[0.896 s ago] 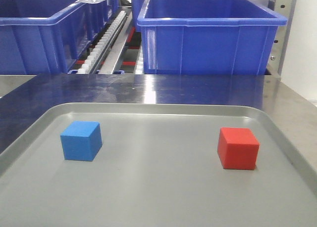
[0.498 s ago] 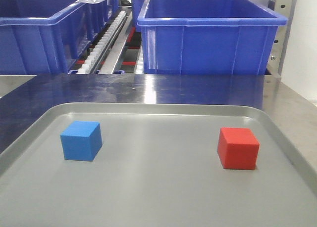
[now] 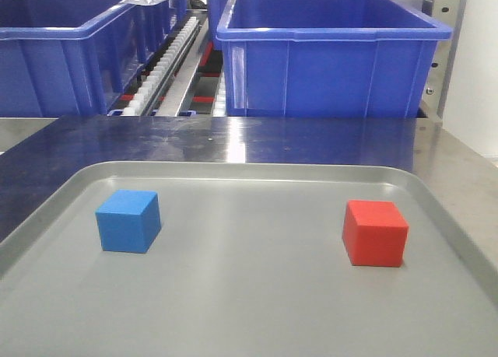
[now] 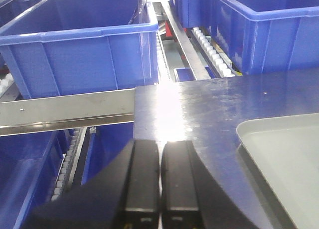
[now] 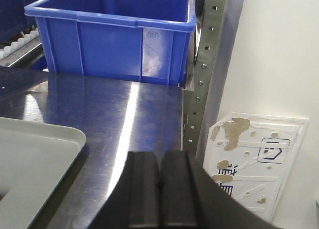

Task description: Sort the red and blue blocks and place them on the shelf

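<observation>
In the front view a blue block [image 3: 128, 221] sits on the left of a flat grey tray [image 3: 249, 302], and a red block [image 3: 375, 232] sits on its right. Both rest flat, well apart. The shelf stands behind, with white roller tracks [image 3: 163, 61] and a steel front rail [image 4: 65, 112]. My left gripper [image 4: 160, 144] is shut and empty, off the tray's left corner. My right gripper [image 5: 159, 156] is shut and empty, off the tray's right corner. Neither block shows in the wrist views.
Large blue bins stand on the shelf: one at left [image 3: 70, 46], one at right [image 3: 331, 50]. A steel worktop [image 3: 233, 139] lies between tray and shelf. A perforated upright post [image 5: 207, 64] and a white wall [image 5: 279, 49] stand at the right.
</observation>
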Robot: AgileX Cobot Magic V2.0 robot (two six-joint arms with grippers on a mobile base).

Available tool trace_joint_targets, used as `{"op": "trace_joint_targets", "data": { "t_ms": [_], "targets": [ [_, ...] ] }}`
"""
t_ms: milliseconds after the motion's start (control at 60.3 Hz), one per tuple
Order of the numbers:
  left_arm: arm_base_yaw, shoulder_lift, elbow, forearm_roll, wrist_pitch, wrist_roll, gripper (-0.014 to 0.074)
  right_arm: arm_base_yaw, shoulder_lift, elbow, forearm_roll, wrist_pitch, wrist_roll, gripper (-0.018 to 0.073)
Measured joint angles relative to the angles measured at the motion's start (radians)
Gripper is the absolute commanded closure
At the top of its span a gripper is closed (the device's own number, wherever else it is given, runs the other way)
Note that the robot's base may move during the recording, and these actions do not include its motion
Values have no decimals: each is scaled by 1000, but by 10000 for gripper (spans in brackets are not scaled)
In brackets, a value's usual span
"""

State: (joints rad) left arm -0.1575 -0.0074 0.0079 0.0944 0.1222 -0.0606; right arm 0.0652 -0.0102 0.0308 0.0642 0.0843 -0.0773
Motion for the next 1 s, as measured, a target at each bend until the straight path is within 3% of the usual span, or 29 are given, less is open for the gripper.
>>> {"op": "trace_joint_targets", "data": {
  "t_ms": [995],
  "targets": [
    [0,0,0,0,0,0,472,0,0,0,0,-11,0,501]
  ]
}}
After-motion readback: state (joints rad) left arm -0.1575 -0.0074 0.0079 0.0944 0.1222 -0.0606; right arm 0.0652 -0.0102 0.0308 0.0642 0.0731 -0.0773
